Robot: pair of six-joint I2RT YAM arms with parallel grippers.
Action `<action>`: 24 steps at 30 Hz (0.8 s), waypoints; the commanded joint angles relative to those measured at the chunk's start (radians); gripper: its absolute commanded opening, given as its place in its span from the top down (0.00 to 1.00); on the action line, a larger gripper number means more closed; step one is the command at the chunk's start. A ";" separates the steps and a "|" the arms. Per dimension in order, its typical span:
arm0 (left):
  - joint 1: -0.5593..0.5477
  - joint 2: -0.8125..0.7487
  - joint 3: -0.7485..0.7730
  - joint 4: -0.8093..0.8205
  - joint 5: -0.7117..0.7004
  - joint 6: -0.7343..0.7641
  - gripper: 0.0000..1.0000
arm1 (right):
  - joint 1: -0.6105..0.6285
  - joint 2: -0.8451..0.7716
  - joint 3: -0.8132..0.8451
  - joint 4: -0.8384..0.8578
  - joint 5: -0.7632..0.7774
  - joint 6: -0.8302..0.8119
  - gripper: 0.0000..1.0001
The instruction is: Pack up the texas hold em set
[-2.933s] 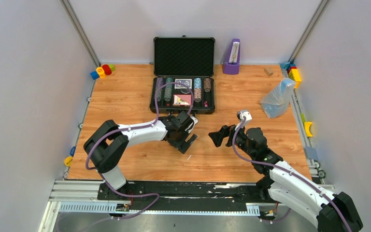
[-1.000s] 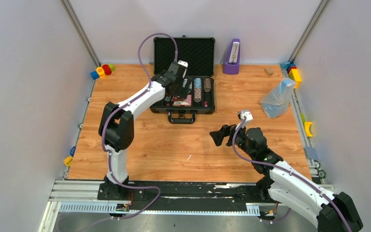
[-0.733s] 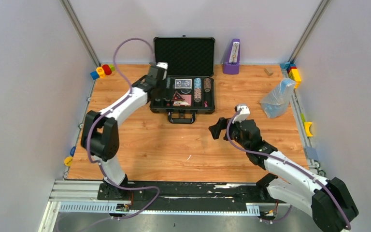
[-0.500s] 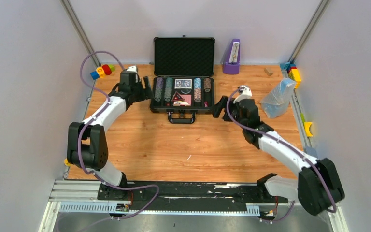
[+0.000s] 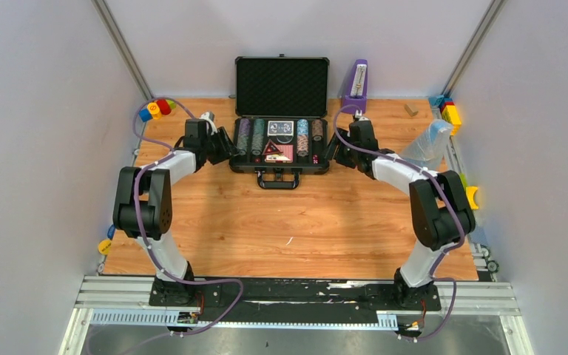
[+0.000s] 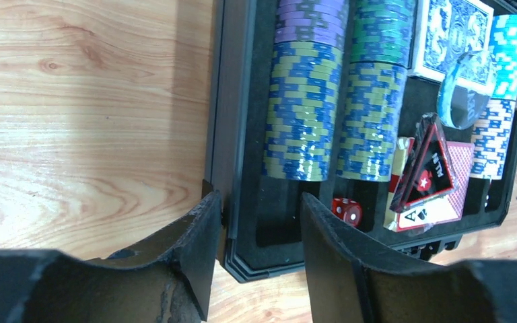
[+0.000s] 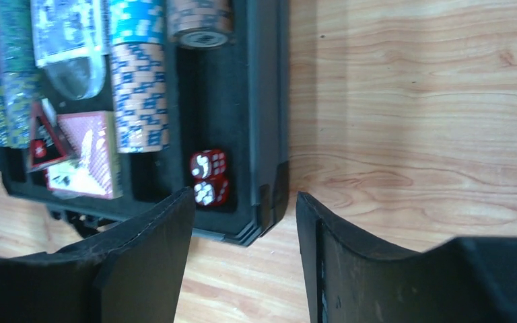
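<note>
Off-task clutter: wooden table (image 5: 288,214), grey walls on three sides. Purple metronome (image 5: 354,86) stands upright at the far edge, right of centre, by the back wall. Small wooden block (image 5: 411,111) lies to its right, apart from it. Clear plastic bag (image 5: 433,137) sits crumpled on the right side, near the table edge. Coloured blocks (image 5: 447,109) are in the far right corner; red, yellow, green and blue pieces (image 5: 155,109) are in the far left corner. Yellow part (image 5: 472,197) sits on the right edge, yellow and blue bits (image 5: 106,244) on the near left edge. Small white mark (image 5: 289,240) mid-table. Aluminium rail (image 5: 296,292) runs along the near edge.
</note>
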State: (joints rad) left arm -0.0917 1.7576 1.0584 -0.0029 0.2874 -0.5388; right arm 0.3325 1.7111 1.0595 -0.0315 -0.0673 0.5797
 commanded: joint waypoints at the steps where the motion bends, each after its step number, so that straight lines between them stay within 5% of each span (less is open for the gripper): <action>1: 0.000 0.029 0.002 0.074 0.053 -0.028 0.48 | -0.027 0.084 0.086 -0.029 -0.032 0.021 0.42; 5: -0.001 0.036 -0.016 0.073 0.036 -0.033 0.50 | -0.029 0.179 0.169 -0.093 -0.014 0.016 0.43; 9: -0.002 0.056 -0.009 0.044 0.026 -0.013 0.52 | -0.028 0.248 0.221 -0.150 -0.049 0.002 0.57; 17: -0.009 0.054 -0.035 -0.015 -0.027 0.033 0.65 | 0.010 0.238 0.177 -0.174 0.011 -0.011 0.64; 21: -0.063 0.032 -0.033 -0.086 -0.120 0.069 0.68 | 0.046 0.232 0.178 -0.204 0.044 -0.027 0.81; 24: -0.080 0.010 -0.063 -0.099 -0.150 0.064 0.81 | 0.061 0.195 0.133 -0.209 0.043 -0.025 0.93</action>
State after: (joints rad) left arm -0.1287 1.7992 1.0470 0.0128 0.1905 -0.4973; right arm 0.3546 1.9503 1.2503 -0.1463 -0.0338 0.5659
